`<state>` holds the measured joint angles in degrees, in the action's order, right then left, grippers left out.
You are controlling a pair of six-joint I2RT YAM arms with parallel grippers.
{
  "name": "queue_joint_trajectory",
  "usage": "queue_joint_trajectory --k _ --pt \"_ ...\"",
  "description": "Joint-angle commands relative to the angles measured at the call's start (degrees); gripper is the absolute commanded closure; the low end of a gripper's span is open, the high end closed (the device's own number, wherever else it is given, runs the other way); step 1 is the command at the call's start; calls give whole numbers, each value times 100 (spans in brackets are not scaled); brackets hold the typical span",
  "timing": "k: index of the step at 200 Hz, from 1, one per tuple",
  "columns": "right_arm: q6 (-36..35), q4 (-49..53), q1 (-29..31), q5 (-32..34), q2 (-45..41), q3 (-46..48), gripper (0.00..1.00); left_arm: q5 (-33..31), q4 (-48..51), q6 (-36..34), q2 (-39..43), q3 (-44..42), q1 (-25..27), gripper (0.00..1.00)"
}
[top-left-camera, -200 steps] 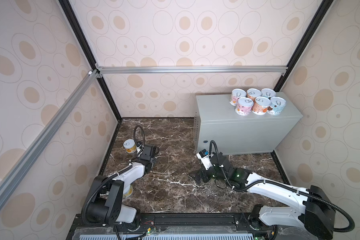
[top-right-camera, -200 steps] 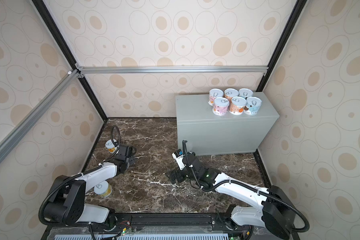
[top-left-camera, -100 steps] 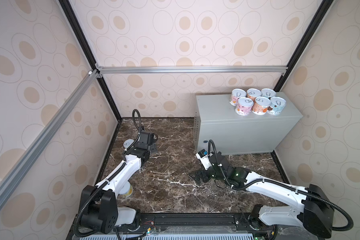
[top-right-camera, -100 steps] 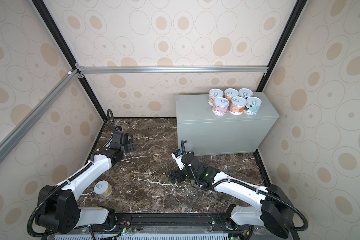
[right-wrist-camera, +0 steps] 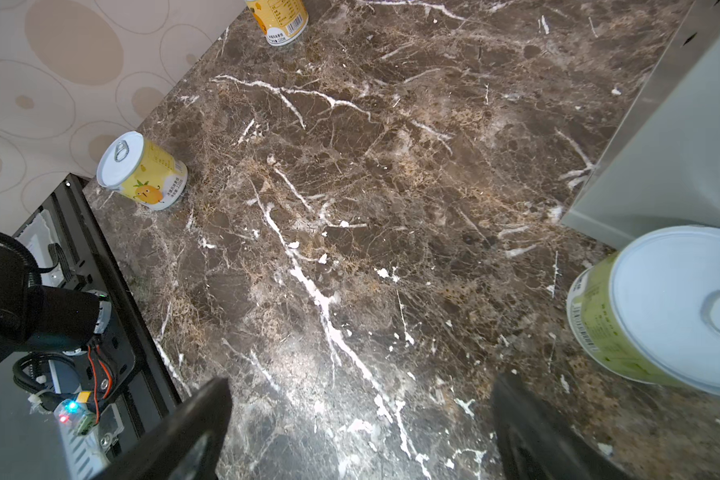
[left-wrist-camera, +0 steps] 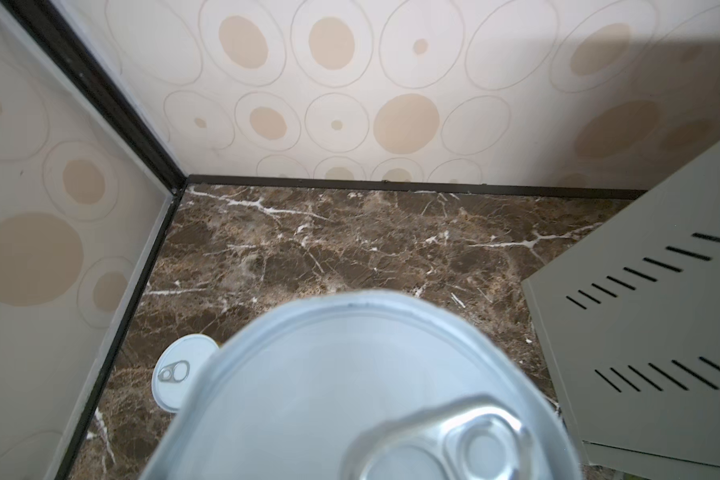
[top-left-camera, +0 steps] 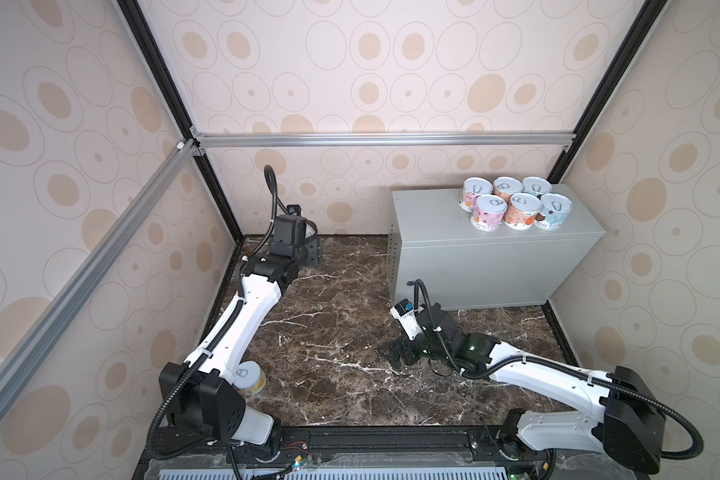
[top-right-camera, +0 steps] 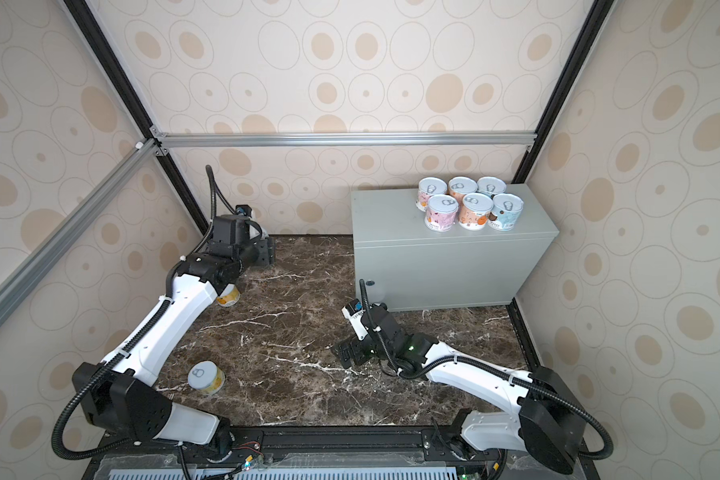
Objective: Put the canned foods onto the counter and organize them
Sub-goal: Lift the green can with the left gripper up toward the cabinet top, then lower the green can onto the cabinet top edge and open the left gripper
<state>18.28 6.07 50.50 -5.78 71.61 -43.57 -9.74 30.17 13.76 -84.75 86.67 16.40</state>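
Note:
Several canned foods (top-left-camera: 514,203) (top-right-camera: 470,203) stand grouped at the back right of the grey counter (top-left-camera: 429,216) (top-right-camera: 387,216). My left gripper (top-left-camera: 310,251) (top-right-camera: 265,253) is raised near the back left corner, shut on a can whose silvery lid (left-wrist-camera: 350,395) fills the left wrist view; its label is hidden. On the floor stand a yellow can (top-right-camera: 227,296) (left-wrist-camera: 179,374) (right-wrist-camera: 281,18) under the left arm, another yellow can (top-left-camera: 250,376) (top-right-camera: 206,376) (right-wrist-camera: 142,172) at the front left, and a green can (right-wrist-camera: 661,316) by the counter. My right gripper (top-left-camera: 391,353) (top-right-camera: 344,351) (right-wrist-camera: 360,432) hangs open and empty low over the floor.
The dark marble floor (top-left-camera: 337,324) (top-right-camera: 292,324) is walled on three sides by patterned panels. The counter's slotted side (left-wrist-camera: 649,316) faces the left gripper. The black base rail (top-left-camera: 371,440) with wiring runs along the front edge.
My left arm has risen and swung toward the back wall, carrying its can up from beside the left wall. The right arm has barely moved.

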Motion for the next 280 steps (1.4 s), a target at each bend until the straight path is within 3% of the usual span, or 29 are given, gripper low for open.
queue_joint_trajectory --k 1,151,280 --pt "-97 88 10 -8 24 -174 1 165 280 -389 -181 865 138 40" --pt "-130 44 11 -72 186 -143 1 167 1323 -468 -2642 5280 1675 41" --pt "-161 4 4 -16 379 -124 1 734 849 -525 -3266 5848 2434 43"
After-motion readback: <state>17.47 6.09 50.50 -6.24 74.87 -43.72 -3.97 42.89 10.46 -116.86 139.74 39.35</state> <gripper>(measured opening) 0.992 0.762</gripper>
